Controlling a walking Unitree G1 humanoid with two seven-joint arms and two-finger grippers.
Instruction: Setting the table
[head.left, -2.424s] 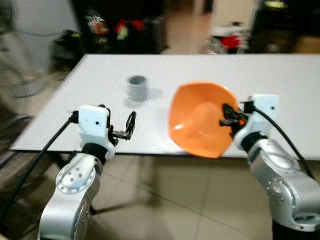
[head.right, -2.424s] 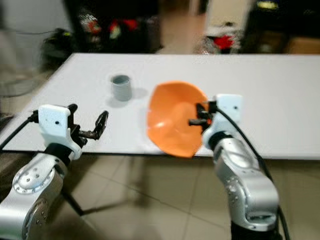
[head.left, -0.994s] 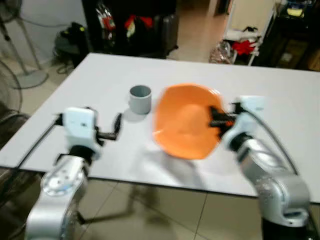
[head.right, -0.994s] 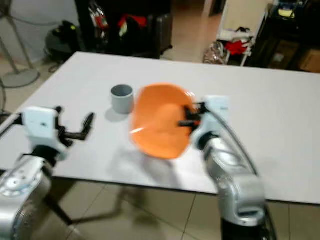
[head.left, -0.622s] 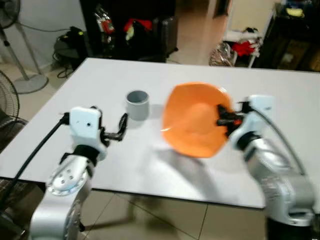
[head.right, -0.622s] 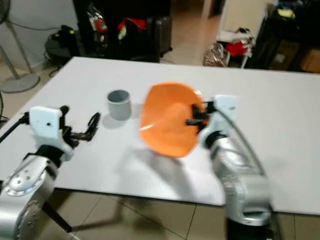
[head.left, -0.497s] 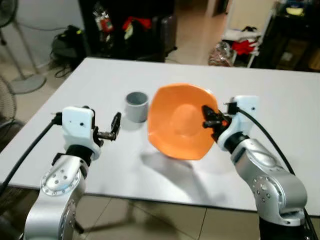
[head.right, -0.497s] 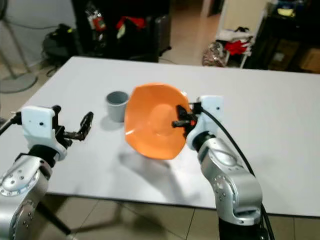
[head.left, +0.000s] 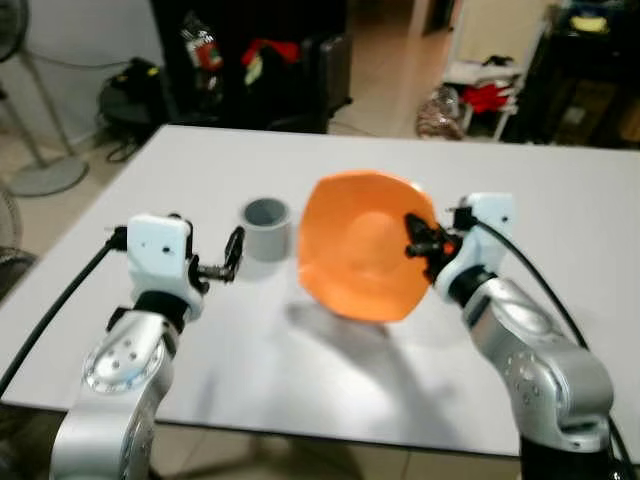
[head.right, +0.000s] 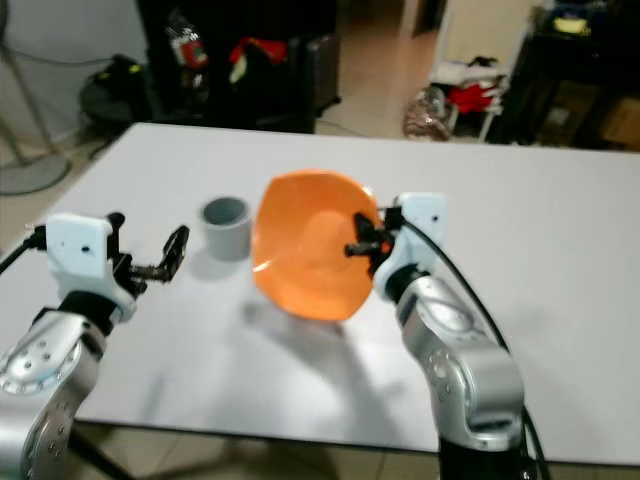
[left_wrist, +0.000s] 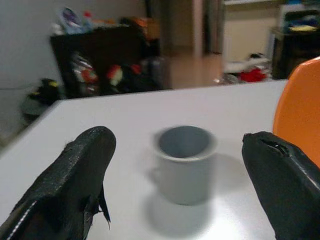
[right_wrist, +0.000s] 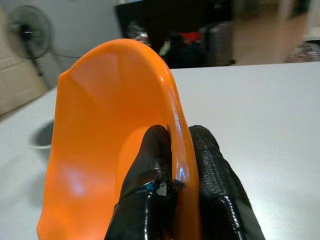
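a cup (head.left: 266, 228) stands on the bench (head.left: 560, 260), just left of a bowl (head.left: 358, 246) held tilted above the bench.

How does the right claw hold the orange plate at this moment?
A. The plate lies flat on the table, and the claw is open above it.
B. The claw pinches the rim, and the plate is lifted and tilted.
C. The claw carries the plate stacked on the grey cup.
B: the right claw is shut on the rim of the plate, which hangs tilted above the table, beside the cup.

no text or label can be read.
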